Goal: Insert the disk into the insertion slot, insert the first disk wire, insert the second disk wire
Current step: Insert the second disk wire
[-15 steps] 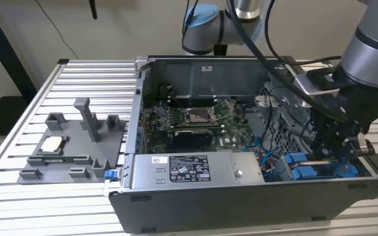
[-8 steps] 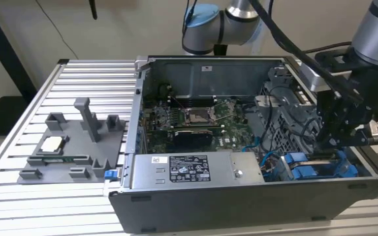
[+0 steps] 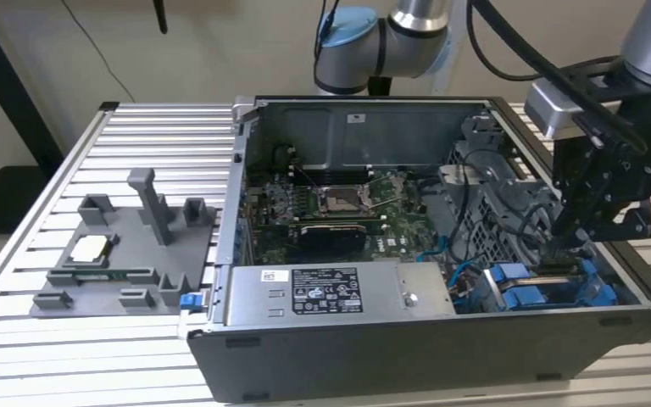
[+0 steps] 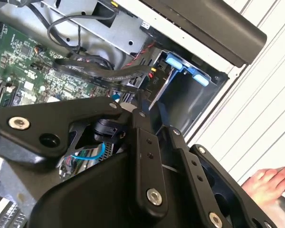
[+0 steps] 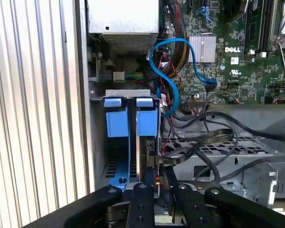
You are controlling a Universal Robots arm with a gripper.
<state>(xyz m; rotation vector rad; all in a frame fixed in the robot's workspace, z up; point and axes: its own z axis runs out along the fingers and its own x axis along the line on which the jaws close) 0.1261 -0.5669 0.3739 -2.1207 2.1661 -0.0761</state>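
The disk (image 5: 150, 148) sits edge-on in the insertion slot (image 5: 128, 93) of the grey drive cage, with its blue carrier (image 5: 147, 121) showing at the end. In the exterior view the blue carrier (image 3: 525, 292) lies at the case's lower right corner. My gripper (image 5: 161, 178) reaches down to the disk's edge, its fingers (image 5: 143, 194) part closed on it, beside a black disk wire (image 5: 180, 156) that curves in from the cage. In the second wrist view the gripper (image 4: 135, 107) ends just below the blue carrier tab (image 4: 181, 65). From the exterior view the gripper (image 3: 559, 250) hangs over the cage.
A second blue carrier (image 5: 113, 117) fills the neighbouring bay. Blue and black cables (image 5: 167, 71) loop between the cage and the motherboard (image 3: 337, 203). The power supply (image 3: 325, 288) stands beside the cage. A grey fixture (image 3: 122, 254) lies on the slatted table at the exterior view's left. A person's hand (image 4: 270, 183) rests outside the case.
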